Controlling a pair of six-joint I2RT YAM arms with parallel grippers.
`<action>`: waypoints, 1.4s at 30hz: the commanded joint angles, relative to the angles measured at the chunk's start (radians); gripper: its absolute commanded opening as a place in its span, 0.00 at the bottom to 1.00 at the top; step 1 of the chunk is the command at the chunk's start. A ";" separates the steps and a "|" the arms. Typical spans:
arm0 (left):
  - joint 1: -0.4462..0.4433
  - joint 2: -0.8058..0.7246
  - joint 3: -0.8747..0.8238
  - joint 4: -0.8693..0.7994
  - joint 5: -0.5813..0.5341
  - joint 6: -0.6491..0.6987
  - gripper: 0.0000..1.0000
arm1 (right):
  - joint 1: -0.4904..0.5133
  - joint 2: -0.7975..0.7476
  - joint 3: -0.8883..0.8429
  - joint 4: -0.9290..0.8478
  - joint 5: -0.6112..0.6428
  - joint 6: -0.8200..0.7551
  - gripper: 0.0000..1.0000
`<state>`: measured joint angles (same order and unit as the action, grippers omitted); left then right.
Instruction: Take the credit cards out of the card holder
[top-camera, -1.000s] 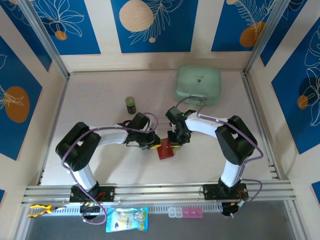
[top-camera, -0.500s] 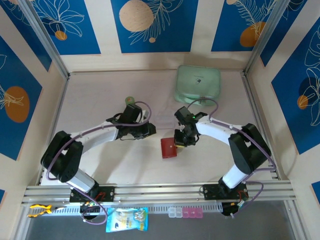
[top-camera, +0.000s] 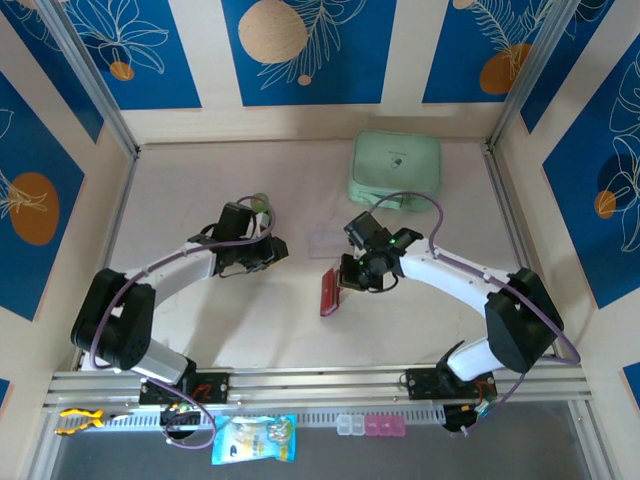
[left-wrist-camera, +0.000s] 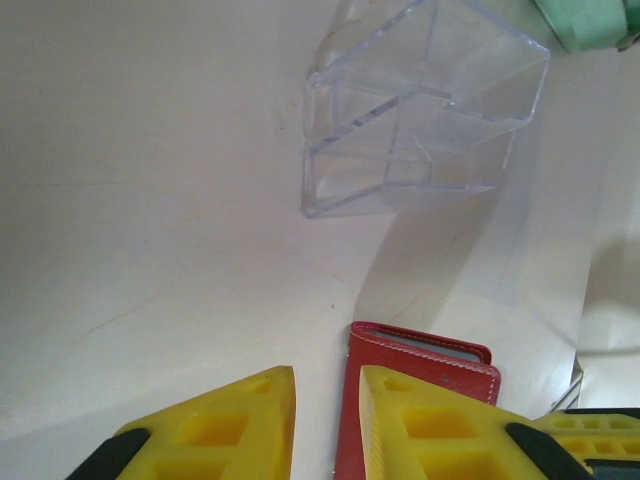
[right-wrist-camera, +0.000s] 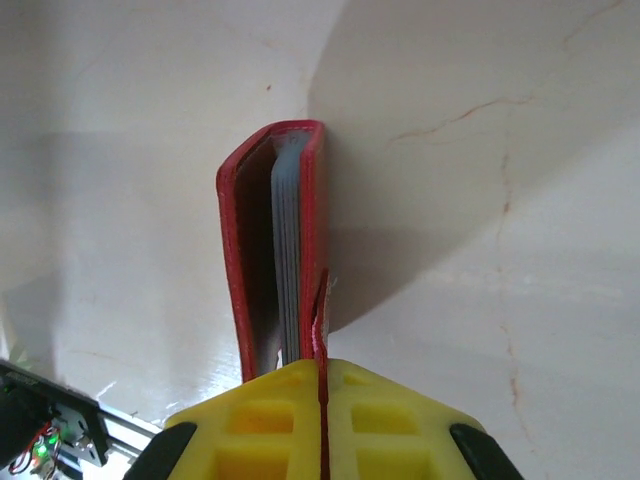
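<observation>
The card holder (top-camera: 328, 292), lately flat, is now held on edge mid-table, one flap pinched by the closed right gripper (right-wrist-camera: 322, 372). The left gripper (left-wrist-camera: 328, 388), narrowly parted and empty, is withdrawn, and the sleeves (right-wrist-camera: 288, 250) are exposed.

A small red folding card holder (top-camera: 329, 292) sits near the middle of the table, slightly toward the near side. From above it looks narrow – turned up on its edge and leaning rather than lying flat. Close up, it gapes partly open like a book, spine on the far side, with a stack of greyish sleeves between the red covers. Whether credit cards sit in them cannot be told. The right gripper (right-wrist-camera: 322, 375) pinches its thin red flap.
</observation>
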<state>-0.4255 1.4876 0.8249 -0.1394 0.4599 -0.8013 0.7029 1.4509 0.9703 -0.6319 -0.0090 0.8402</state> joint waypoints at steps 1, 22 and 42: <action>0.010 -0.026 -0.014 -0.011 0.040 0.035 0.23 | 0.033 0.018 0.052 -0.013 -0.044 0.017 0.00; -0.032 0.016 -0.036 -0.041 0.080 0.010 0.25 | 0.062 0.053 0.088 -0.077 0.008 -0.041 0.00; -0.150 0.100 -0.122 -0.045 0.008 -0.066 0.09 | 0.001 0.118 -0.037 -0.086 0.090 -0.064 0.00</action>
<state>-0.5663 1.5669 0.7113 -0.1589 0.4839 -0.8555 0.7090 1.5497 0.9440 -0.6998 0.0589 0.7914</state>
